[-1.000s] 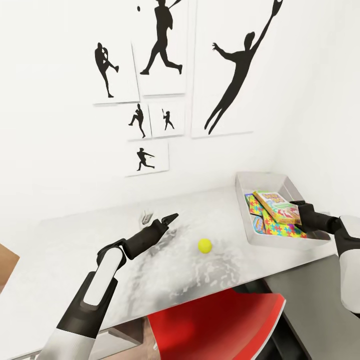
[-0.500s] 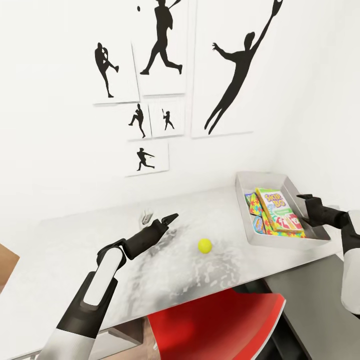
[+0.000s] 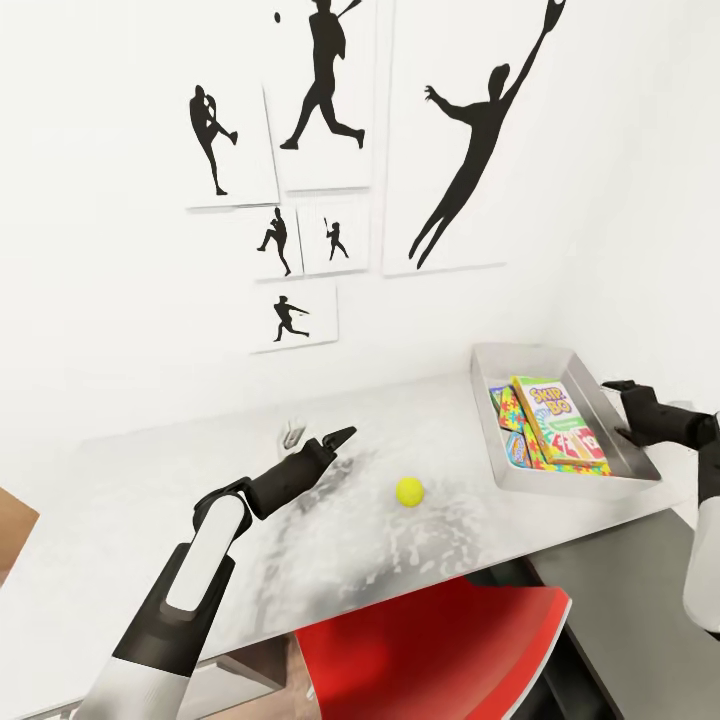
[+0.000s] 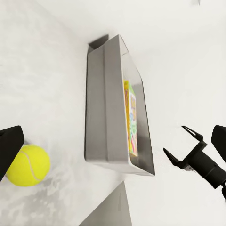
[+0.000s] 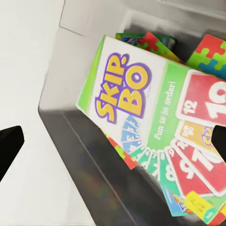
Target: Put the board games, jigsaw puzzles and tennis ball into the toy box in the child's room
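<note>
The grey toy box (image 3: 488, 420) stands at the table's (image 3: 150, 480) right end. Inside it the SKIP-BO board game (image 3: 555, 415) lies flat on top of the jigsaw puzzles (image 3: 507, 404), with a smaller blue board game (image 3: 516, 450) at the near side. My right gripper (image 3: 623, 410) hangs open just past the box's right rim, holding nothing. The tennis ball (image 3: 409, 490) rests on the table left of the box. My left gripper (image 3: 340, 437) is open above the table, a short way left of the ball. In the right wrist view the SKIP-BO box (image 5: 141, 117) lies over puzzle pieces (image 5: 209, 49).
A red chair (image 3: 440, 650) sits tucked under the table's front edge. The lower dark-grey wing (image 3: 620, 590) joins at the right. The small white object (image 3: 292, 433) near my left gripper is part of my arm. Athlete silhouette prints (image 3: 470, 140) hang on the white wall.
My right gripper let go of the SKIP-BO box, which dropped flat into the toy box, then drew back to the right and stayed open. The left arm and ball have not moved.
</note>
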You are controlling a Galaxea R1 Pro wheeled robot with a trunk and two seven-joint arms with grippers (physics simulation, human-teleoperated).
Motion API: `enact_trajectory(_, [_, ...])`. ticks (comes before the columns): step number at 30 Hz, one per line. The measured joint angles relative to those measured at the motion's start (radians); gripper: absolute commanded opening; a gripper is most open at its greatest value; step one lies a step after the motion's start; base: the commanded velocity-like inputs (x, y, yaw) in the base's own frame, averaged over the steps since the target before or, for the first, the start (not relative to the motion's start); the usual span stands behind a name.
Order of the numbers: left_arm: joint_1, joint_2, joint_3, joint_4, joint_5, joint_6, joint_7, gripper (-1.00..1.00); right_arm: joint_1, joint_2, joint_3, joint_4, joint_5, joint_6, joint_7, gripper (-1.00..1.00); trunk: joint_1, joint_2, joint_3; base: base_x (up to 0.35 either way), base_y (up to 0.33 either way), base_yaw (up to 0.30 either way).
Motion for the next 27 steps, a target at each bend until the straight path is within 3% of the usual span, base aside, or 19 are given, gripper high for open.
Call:
enact_trajectory(3, [0.0,0.0,0.001,0.0,0.0,0.0,0.0,1.0,0.002,0.001,0.002,-0.055,0.0,0.057,0.001,1.0,0.0,0.0,0.0,0.0,0.0,0.0])
enact_trajectory(7, [0.0,0.001,0.001,-0.001,0.002,0.001,-0.002,1.0,0.031,0.008,0.006,-0.215,-0.001,0.204,0.004,1.0,0.0,0.0,0.0,0.0,0.0,0.0])
enact_trajectory(8, [0.0,0.001,0.001,-0.001,0.002,0.001,-0.002,1.0,0.031,0.008,0.006,-0.217,0.0,0.206,0.004,1.0,0.0,0.0,0.0,0.0,0.0,0.0])
enact_trajectory(11, [0.003,0.003,0.001,-0.011,0.003,0.003,-0.003,1.0,0.092,0.013,0.012,-0.379,-0.001,0.257,0.006,1.0,0.0,0.0,0.0,0.0,0.0,0.0])
enact_trajectory(12, [0.004,0.006,0.0,-0.024,0.003,0.004,-0.004,1.0,0.15,0.014,0.031,-0.495,-0.003,0.265,0.006,1.0,0.0,0.0,0.0,0.0,0.0,0.0])
enact_trajectory(13, [0.005,0.006,0.0,-0.024,0.003,0.004,-0.004,1.0,0.152,0.014,0.032,-0.5,-0.001,0.265,0.006,1.0,0.0,0.0,0.0,0.0,0.0,0.0])
enact_trajectory(16, [0.009,0.013,0.002,-0.053,0.004,0.01,-0.007,1.0,0.238,0.01,0.111,-0.655,-0.003,0.265,0.007,1.0,0.0,0.0,0.0,0.0,0.0,0.0])
enact_trajectory(20, [0.034,0.042,0.027,-0.12,0.025,0.045,-0.061,1.0,0.315,0.006,0.25,-0.773,-0.005,0.265,0.008,1.0,0.0,0.0,0.0,0.0,0.0,0.0])
enact_trajectory(27, [0.064,0.078,0.117,-0.163,0.09,0.104,-0.13,1.0,0.339,0.006,0.39,-0.819,-0.002,0.265,0.009,1.0,0.0,0.0,0.0,0.0,0.0,0.0])
